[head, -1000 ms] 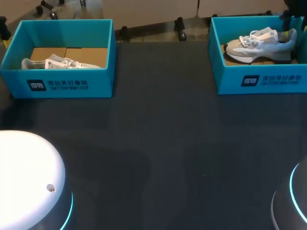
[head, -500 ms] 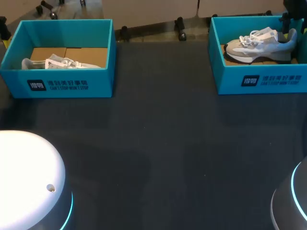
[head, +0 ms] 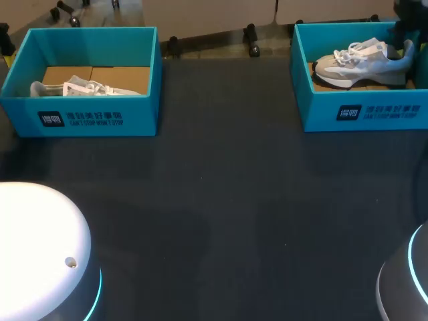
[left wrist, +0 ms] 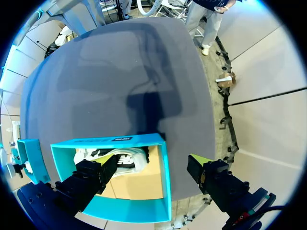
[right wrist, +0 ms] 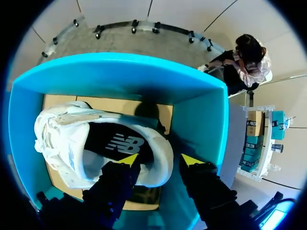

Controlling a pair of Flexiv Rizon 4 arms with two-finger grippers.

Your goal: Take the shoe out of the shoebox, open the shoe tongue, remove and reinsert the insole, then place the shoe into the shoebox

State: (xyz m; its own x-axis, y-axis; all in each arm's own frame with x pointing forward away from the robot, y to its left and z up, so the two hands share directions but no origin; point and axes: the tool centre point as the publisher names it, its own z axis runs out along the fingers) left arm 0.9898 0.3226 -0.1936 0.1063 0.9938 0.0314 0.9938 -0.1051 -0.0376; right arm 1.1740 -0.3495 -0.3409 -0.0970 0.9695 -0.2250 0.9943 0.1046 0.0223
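A grey and white shoe (head: 361, 63) lies in the blue shoebox (head: 364, 114) at the table's far right. My right gripper (head: 406, 41) is down at its heel. In the right wrist view the shoe (right wrist: 72, 143) lies on cardboard inside the box (right wrist: 120, 76), and the right gripper (right wrist: 159, 160) straddles the heel wall. One finger is inside the shoe's opening and the other outside the heel, with a thin gap showing there. My left gripper (left wrist: 152, 165) hangs wide open above a wall of the left shoebox (left wrist: 165, 177), which holds a white shoe (left wrist: 125, 158).
The left shoebox (head: 80, 117) with its white shoe (head: 80, 87) stands at the far left of the dark table. My arms' bases, one white (head: 33, 247) and one dark (head: 408, 281), sit at the near corners. Bare tabletop (head: 221, 200) lies between the boxes.
My right gripper's fingers have drawn closer together around the shoe's heel. The shoe and both boxes have stayed in place.
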